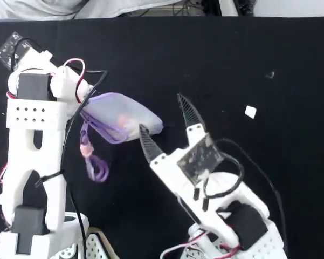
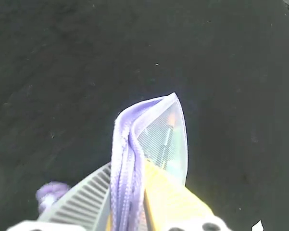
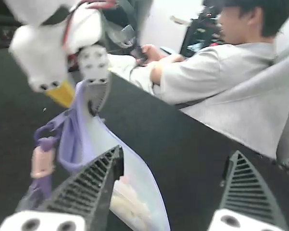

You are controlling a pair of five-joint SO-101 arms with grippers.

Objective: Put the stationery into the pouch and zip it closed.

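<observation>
At a black-covered table [image 1: 232,54], my left gripper [image 1: 83,100] is clenched on one end of the pouch [image 1: 121,116]. The grey ribbed finger and the yellow finger pinch the purple fabric between them at [image 2: 130,166]. My right gripper [image 1: 160,112] stands released, jaws spread wide around the pouch's free end. One fingertip sits at the pouch's near edge and the other lies out past it; I cannot tell whether either touches. The cloth runs bare from the pouch to the table's far edge, and there is open black surface to the right of my right arm. A small white piece [image 1: 250,111] lies alone there, well apart from both grippers. My left arm lies along the table's left side, and my right arm comes in from the near edge. The pouch is left of centre, between my two grippers. It is translucent lavender with darker purple trim, its held end raised and its body sloping down toward my open right jaws [image 3: 178,154]. Pale pink and orange shapes show through its wall — too blurred to name. A purple cord [image 1: 100,167] with a pink charm [image 1: 86,148] trails from it toward the near edge. I cannot tell whether the zip is open or closed.
</observation>
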